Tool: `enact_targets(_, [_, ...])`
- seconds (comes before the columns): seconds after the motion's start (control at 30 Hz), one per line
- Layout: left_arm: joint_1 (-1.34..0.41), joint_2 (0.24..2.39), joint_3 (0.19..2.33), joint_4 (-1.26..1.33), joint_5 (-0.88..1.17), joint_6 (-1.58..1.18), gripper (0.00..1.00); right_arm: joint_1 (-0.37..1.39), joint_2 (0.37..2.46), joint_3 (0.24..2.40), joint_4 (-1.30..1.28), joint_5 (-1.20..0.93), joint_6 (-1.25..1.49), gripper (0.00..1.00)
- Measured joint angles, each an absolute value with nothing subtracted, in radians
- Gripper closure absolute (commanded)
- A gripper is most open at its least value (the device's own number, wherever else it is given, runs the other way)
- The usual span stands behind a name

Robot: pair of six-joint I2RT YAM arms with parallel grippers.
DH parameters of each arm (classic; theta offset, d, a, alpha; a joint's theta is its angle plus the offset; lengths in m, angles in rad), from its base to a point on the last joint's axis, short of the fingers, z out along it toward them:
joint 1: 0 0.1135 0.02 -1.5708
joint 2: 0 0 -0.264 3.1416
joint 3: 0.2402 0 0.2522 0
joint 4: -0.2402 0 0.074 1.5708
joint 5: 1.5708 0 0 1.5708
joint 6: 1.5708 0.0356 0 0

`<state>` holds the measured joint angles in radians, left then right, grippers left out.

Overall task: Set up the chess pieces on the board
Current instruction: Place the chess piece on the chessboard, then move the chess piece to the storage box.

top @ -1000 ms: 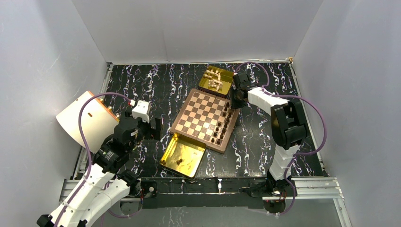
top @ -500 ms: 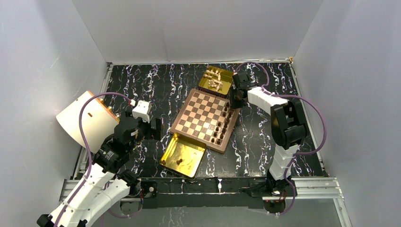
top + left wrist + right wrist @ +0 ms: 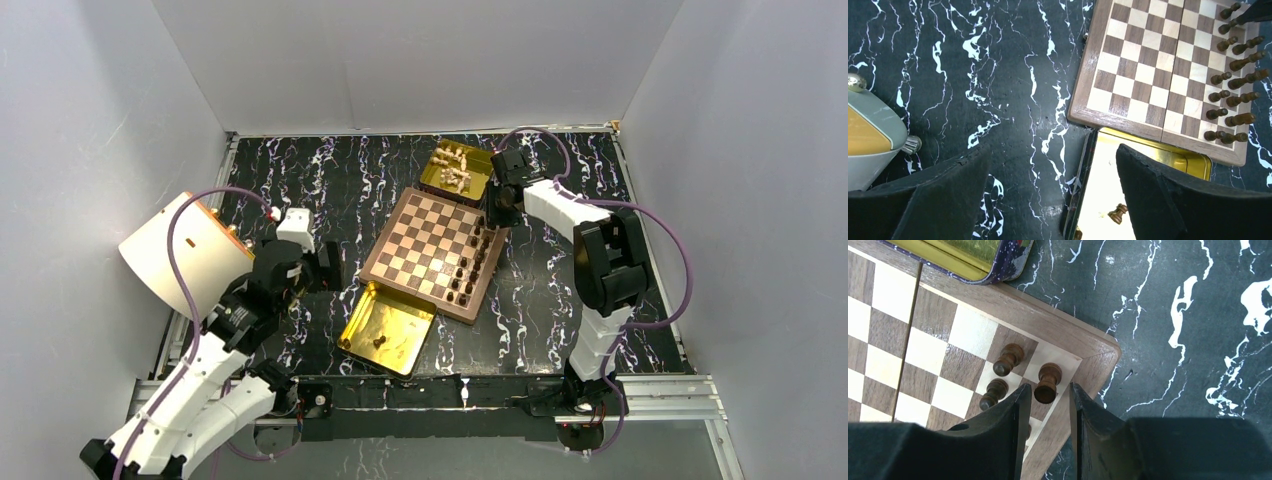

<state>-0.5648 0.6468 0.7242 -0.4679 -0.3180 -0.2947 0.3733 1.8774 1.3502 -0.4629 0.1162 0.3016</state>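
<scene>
The chessboard [image 3: 420, 240] lies tilted mid-table. Several dark chess pieces [image 3: 470, 265] stand in two rows along its right side. My right gripper [image 3: 497, 212] hovers over the board's far right corner. In the right wrist view its jaws [image 3: 1048, 390] stand slightly apart on either side of a dark piece [image 3: 1047, 382] on the corner square, with gaps on both sides. My left gripper [image 3: 325, 270] is wide open and empty [image 3: 1052, 150] over the table beside the near gold tray [image 3: 400, 310]. That tray holds a loose dark piece [image 3: 1118, 213].
A far gold tray [image 3: 432, 180] with several cream pieces [image 3: 455, 172] sits behind the board. A cream and orange rounded object [image 3: 185, 250] stands at the left edge. White walls enclose the black marbled table [image 3: 300, 180].
My left arm has shifted slightly, its wrist a little up and to the left. My right gripper has stayed at the board's corner.
</scene>
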Motion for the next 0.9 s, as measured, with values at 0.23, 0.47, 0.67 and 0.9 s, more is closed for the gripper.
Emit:
enact_targets(0.23, [-0.565, 0.856, 0.887, -0.591, -0.274, -0.331, 0.18, 0.373, 1.787, 1.352, -0.49, 0.115, 0.312, 0.56])
enact_targets(0.47, [-0.565, 1.069, 1.016, -0.736, -0.128, -0.351, 0.44, 0.373, 1.599, 1.33, -0.494, 0.051, 0.327, 0.56])
enact_targets(0.67, [-0.565, 1.148, 1.017, -0.811, 0.001, -0.368, 0.62, 0.373, 1.404, 1.194, -0.456, -0.048, 0.365, 0.56])
enact_targets(0.9, [-0.61, 1.157, 1.011, -0.872, 0.029, -0.43, 0.69, 0.374, 1.201, 1.012, -0.414, -0.131, 0.41, 0.56])
